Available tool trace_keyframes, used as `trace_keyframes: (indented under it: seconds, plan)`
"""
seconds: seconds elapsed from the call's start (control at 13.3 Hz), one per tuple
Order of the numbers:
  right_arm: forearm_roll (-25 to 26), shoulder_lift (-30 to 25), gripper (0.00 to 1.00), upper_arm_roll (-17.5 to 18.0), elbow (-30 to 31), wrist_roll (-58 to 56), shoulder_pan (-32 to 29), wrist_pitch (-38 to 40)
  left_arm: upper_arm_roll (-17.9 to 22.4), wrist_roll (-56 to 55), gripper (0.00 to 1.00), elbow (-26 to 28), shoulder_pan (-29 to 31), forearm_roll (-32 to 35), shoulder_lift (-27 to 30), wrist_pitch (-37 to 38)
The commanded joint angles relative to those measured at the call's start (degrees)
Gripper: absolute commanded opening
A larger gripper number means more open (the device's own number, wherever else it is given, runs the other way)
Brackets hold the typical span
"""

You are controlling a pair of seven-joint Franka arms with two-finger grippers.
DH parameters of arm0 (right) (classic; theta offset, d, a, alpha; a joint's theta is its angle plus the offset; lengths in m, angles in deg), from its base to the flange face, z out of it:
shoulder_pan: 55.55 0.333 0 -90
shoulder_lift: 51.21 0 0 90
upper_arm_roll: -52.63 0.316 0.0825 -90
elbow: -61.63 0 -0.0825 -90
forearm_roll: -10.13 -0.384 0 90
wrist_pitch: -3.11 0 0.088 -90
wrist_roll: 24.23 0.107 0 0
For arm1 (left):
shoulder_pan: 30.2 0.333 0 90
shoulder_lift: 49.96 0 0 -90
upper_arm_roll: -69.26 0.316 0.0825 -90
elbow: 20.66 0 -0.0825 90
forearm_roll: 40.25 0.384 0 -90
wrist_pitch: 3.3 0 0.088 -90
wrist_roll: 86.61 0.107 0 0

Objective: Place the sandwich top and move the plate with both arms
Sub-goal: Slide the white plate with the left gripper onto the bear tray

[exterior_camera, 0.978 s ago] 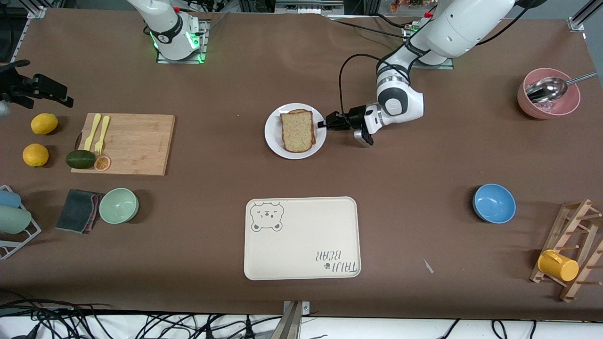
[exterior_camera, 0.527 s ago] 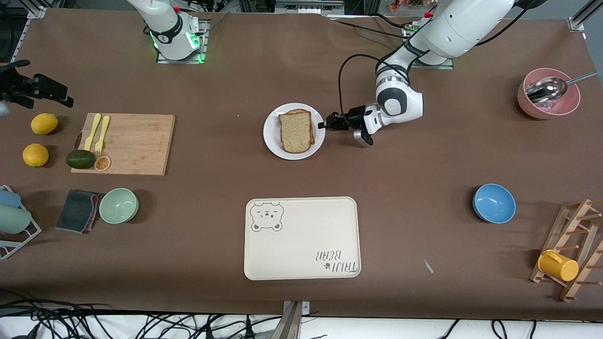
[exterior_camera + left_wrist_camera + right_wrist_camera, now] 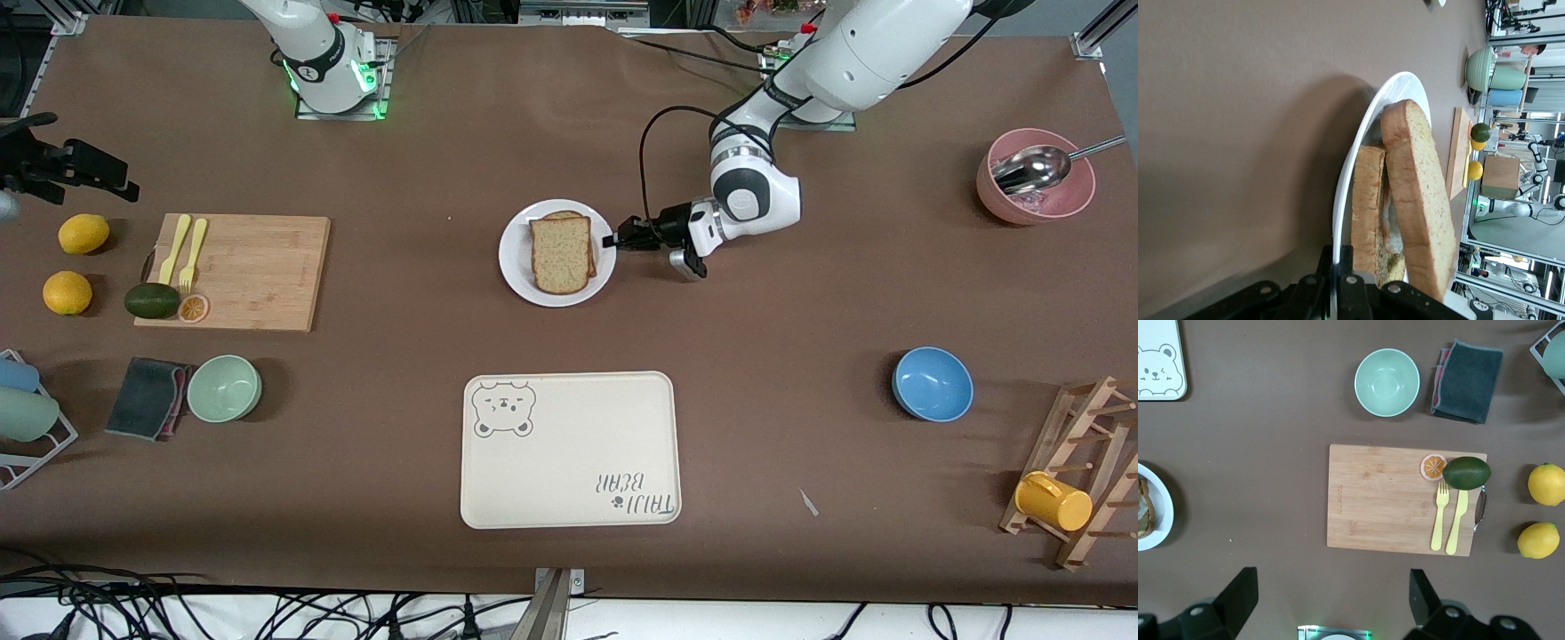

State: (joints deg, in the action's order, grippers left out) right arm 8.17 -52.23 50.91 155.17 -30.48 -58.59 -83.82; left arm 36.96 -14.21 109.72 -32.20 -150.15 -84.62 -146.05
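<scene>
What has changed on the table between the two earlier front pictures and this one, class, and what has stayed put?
The white plate, carrying the sandwich top on the slice beneath, has slid slightly nearer to the front camera. The left gripper grips the plate's rim at the left arm's end and moved with it; nothing was let go. The right gripper hangs open above the cutting board, waiting. Board, bear tray and bowls have not moved.

Setting: robotics laboratory with a staged kitchen scene. Evidence: two Franka arm bases (image 3: 333, 76) bolted along one edge of a brown-covered table (image 3: 800, 293), aluminium frame struts (image 3: 1093, 31) at its corners, loose black cables (image 3: 107, 596) along the camera-side edge. Props: bamboo cutting board (image 3: 253, 271), bear-print tray (image 3: 569, 449), wooden mug rack (image 3: 1080, 471).
</scene>
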Motion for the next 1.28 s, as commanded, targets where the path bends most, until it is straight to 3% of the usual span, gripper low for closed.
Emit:
trace_keyframes:
  seconds: [0.0,0.75,1.2]
  plan:
    - [0.0,-0.5,1.0,0.2,-0.2,0.1,-0.2,0.9,-0.3,2.0,0.0,-1.5,0.5,-2.7,0.2,-0.3]
    - [0.0,-0.5,1.0,0.2,-0.1,0.1,-0.2,0.9,-0.3,-0.1,0.0,-6.2,5.0,-2.4,0.9,-0.4]
    - [0.0,-0.5,1.0,0.3,-0.1,0.1,-0.2,0.8,1.2,-3.5,0.0,-15.2,4.5,-1.5,-2.6,-7.1]
